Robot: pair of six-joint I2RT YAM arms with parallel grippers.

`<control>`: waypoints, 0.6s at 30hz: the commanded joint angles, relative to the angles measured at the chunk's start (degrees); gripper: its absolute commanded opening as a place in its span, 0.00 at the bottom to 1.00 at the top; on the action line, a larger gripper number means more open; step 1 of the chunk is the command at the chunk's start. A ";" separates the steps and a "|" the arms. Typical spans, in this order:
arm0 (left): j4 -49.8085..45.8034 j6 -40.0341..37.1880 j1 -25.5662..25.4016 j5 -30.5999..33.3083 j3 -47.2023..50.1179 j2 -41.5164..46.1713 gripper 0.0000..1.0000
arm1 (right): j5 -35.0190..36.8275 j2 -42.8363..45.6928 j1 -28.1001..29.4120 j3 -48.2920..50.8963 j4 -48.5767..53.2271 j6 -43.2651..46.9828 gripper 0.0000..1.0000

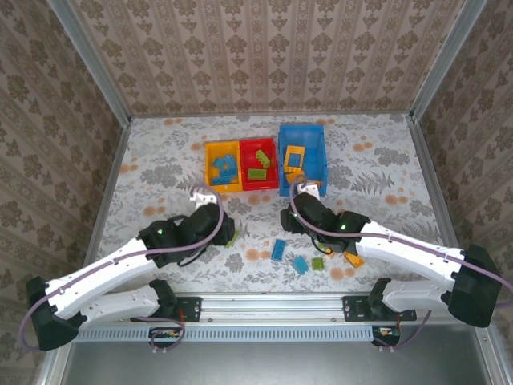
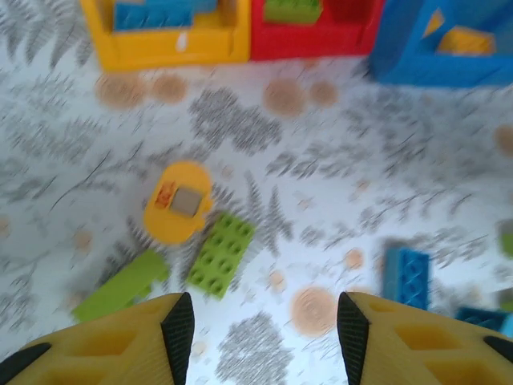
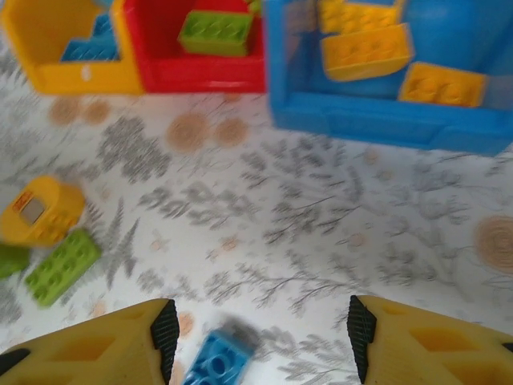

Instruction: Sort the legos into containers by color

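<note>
Left pincer [image 2: 264, 335] open, empty; green lego [image 2: 220, 255] and round yellow piece [image 2: 178, 202] lie ahead on the counter [image 1: 160, 160]. Yellow bin [image 1: 224, 188] holds blue legos, red bin [image 1: 259, 185] green, blue bin [image 1: 324, 160] orange-yellow. Right pincer [image 3: 260, 337] open, empty, near a loose blue lego [image 3: 212, 365].

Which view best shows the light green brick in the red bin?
Right wrist: the light green studded brick lies whole in the red plastic bin, studs clear. Left wrist crops it at the top; top external shows it small.
</note>
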State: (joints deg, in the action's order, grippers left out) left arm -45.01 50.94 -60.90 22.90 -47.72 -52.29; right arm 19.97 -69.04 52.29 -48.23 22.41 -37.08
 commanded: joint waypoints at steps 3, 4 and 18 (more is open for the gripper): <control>-15.55 18.03 -4.72 17.41 -1.05 6.33 0.53 | -16.64 -12.98 4.76 -5.23 -10.07 11.35 0.67; -17.64 19.88 -4.93 18.77 -1.46 7.10 0.53 | -18.58 -16.49 5.41 -7.69 -10.67 12.63 0.70; -26.04 24.66 -5.02 21.53 -0.23 13.52 0.54 | -11.92 -43.06 6.41 -31.05 -5.97 -13.27 0.77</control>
State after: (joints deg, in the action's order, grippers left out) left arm -68.05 73.67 -65.58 42.15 -48.12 -39.64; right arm 5.10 -109.34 58.11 -75.29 13.93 -42.30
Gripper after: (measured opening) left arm 0.542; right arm 0.772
